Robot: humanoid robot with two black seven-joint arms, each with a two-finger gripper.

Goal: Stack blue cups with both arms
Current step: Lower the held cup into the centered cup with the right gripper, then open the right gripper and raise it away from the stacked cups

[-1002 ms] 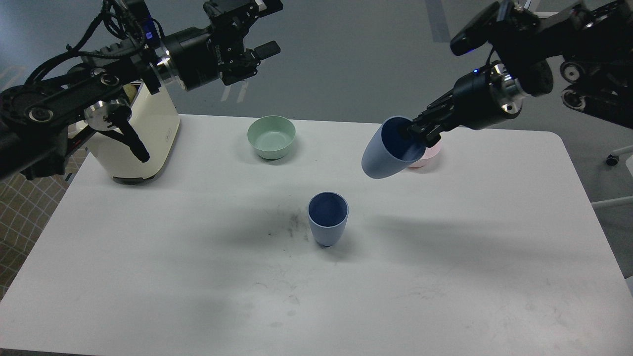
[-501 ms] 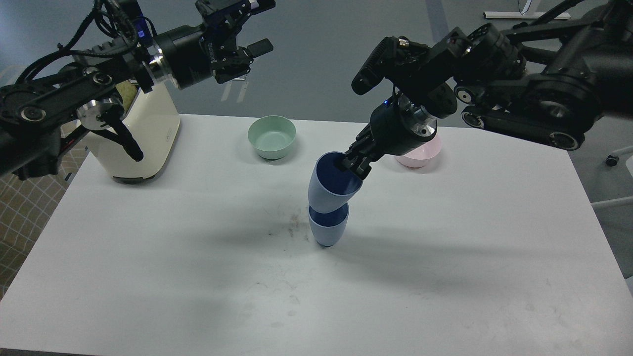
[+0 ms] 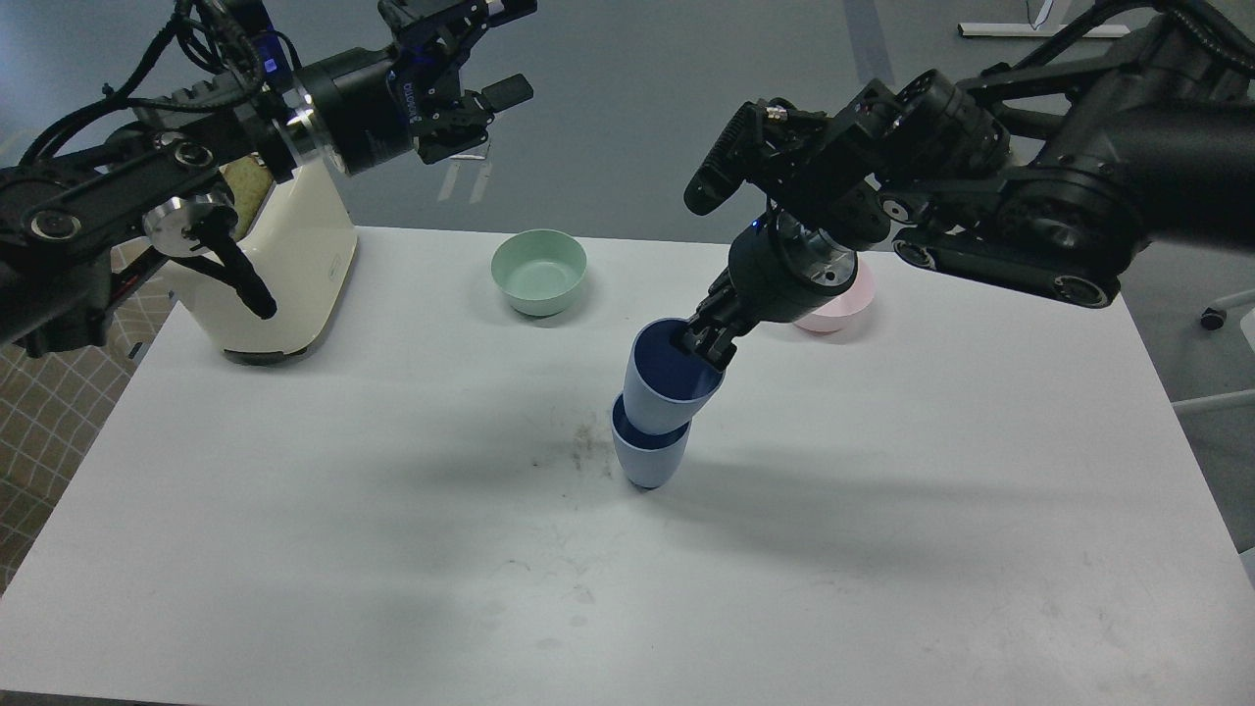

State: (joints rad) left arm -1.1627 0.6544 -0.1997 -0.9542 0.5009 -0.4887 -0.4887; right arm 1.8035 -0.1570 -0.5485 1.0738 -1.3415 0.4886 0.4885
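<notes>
Since half a second ago my right gripper [image 3: 708,345] has sunk the upper blue cup [image 3: 667,390] deeper into the lower blue cup [image 3: 649,456], mid-counter [image 3: 882,510]; its jaws pinch the tilted rim. Left gripper [image 3: 469,71] hangs high, jaws spread, empty.

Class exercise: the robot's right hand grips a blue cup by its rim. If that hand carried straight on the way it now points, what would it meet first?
The right hand points down and to the left, pinching the rim of the upper blue cup. That cup's base already sits in the mouth of the lower blue cup, so pushing on would probably seat it deeper. Depth is hard to judge.
</notes>
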